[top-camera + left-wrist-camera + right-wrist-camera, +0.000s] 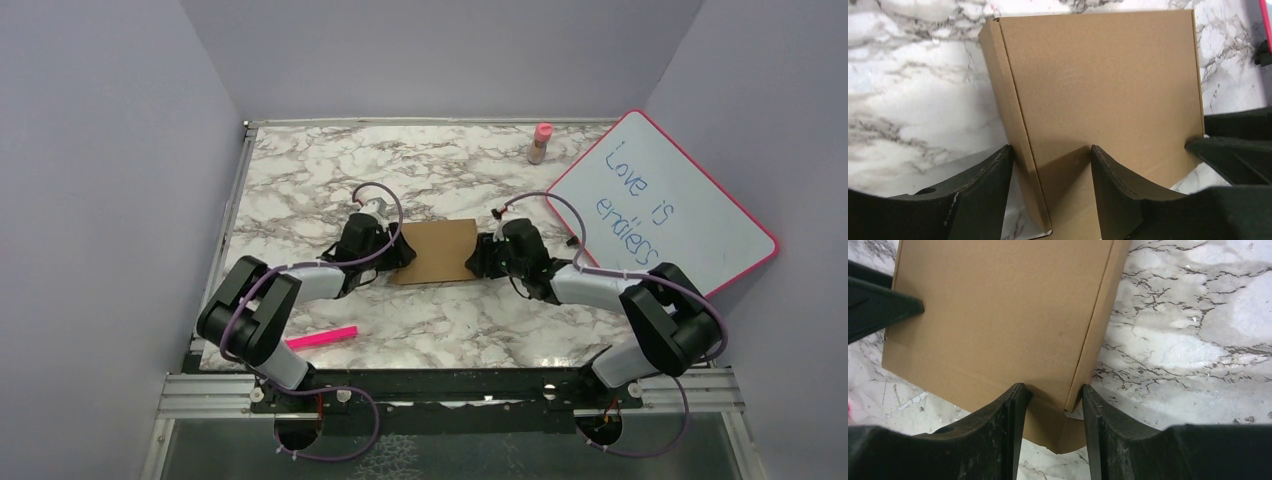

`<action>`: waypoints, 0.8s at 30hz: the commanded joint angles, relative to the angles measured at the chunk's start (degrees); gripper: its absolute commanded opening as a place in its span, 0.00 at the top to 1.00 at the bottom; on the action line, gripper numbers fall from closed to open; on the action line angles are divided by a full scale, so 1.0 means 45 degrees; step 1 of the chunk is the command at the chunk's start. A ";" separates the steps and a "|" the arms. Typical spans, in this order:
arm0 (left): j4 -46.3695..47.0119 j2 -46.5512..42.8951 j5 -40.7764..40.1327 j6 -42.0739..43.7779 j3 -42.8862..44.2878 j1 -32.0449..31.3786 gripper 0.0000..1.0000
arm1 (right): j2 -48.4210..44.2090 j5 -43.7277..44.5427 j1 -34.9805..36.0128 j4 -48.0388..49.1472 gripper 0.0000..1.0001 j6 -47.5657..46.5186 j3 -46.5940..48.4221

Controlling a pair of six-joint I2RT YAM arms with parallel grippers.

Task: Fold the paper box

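the not yet closed paper box [434,252], plain brown cardboard, lies flat at the middle of the marble worktop [440,180]. the left jaws stand spread astride its left edge, and the right jaws stand spread astride its right edge; we cannot tell whether either presses the cardboard. to the right, well apart, a pink-framed whiteboard [660,205] reads "love is endless". a pink-capped bottle [540,143] stands at the far edge, its label too small to read. a pink marker [321,338] lies at the near left. in the wrist views the jaws hide parts of the box's side edges.
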 commanded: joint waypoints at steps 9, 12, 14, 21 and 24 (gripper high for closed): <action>-0.0029 0.2995 0.1189 0.1390 0.2261 -0.0059 0.44 | -0.0092 0.1509 0.1947 -0.1664 0.52 0.0252 -0.0013; -0.0074 0.3040 0.0797 0.1631 0.2528 -0.0033 0.44 | -0.0447 0.1316 0.2044 -0.1998 0.52 0.0367 0.0158; -0.0113 0.2782 0.0518 0.1665 0.2620 0.0041 0.44 | -0.0814 0.1533 0.2045 -0.2423 0.51 0.0250 0.0364; -0.0298 0.1136 -0.0797 0.1315 0.2377 0.0432 0.37 | -0.1738 0.3014 0.2044 -0.3622 0.47 -0.1367 0.1238; -0.0374 0.0204 -0.1542 0.1080 0.1885 0.0467 0.34 | -0.1770 0.3216 0.2044 -0.3809 0.47 -0.1920 0.1696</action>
